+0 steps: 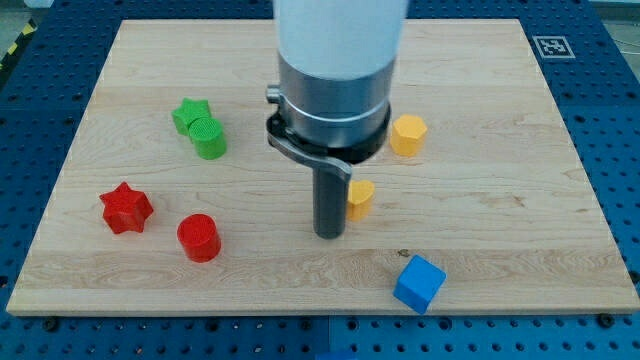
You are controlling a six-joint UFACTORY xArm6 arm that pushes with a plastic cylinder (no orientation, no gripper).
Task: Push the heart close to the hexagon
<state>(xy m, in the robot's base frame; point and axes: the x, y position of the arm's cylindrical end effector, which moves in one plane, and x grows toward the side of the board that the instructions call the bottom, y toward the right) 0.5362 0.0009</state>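
A yellow hexagon [407, 134] lies right of the board's centre. A yellow block [361, 198], partly hidden by the rod so its heart shape cannot be made out fully, lies below and left of the hexagon. My tip [329, 234] rests on the board just left of that yellow block, touching or nearly touching its left side. The arm's wide grey and white body [335, 70] hangs above and hides the board behind it.
A green star [189, 113] touches a green cylinder [209, 137] at upper left. A red star [126, 208] and a red cylinder [198, 237] lie at lower left. A blue cube [419, 283] sits near the bottom edge. The wooden board [520, 200] ends on a blue table.
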